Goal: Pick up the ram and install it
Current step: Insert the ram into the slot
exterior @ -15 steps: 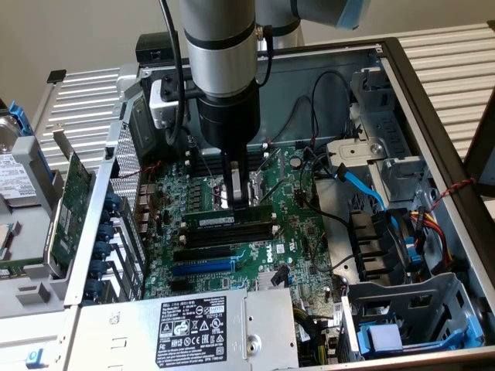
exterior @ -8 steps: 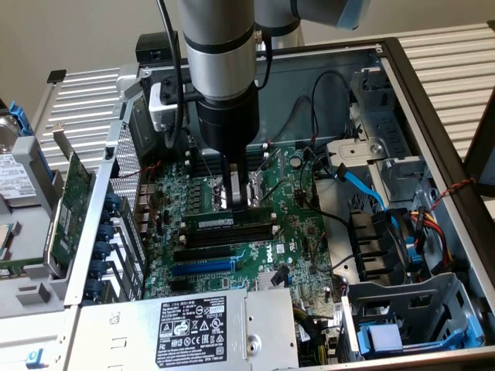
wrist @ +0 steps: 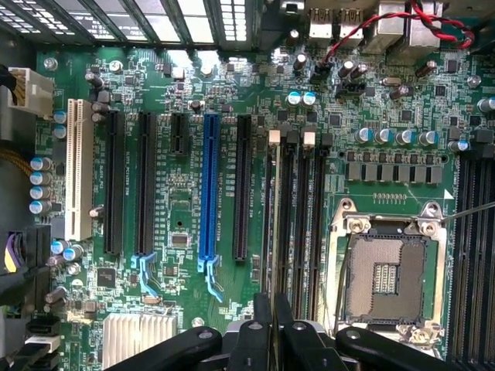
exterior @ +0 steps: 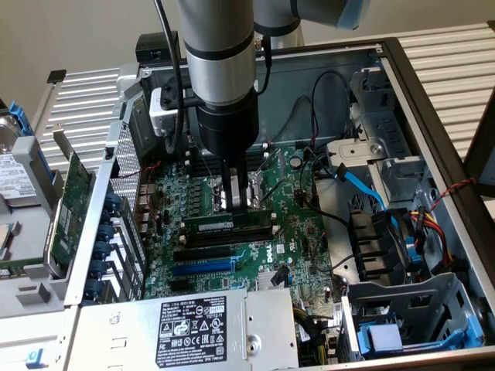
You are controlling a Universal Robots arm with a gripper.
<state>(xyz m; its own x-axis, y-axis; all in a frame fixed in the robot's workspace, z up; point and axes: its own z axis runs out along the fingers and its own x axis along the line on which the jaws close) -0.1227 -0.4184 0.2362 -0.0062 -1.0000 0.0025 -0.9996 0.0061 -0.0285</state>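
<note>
**Ram Pinched Above the Memory Slots**

The open grey metal computer case is spanning the exterior view, with its three o'clock side cut off. The silver-and-black robot arm is reaching down from twelve o'clock and hiding the board behind it. The green motherboard is lying at centre. The black two-fingered gripper is pinching narrowly on the long, thin, dark green ram, which is standing on edge at the gripper's six o'clock, along the black memory slots. Whether it is seated is hard to make out.
</note>
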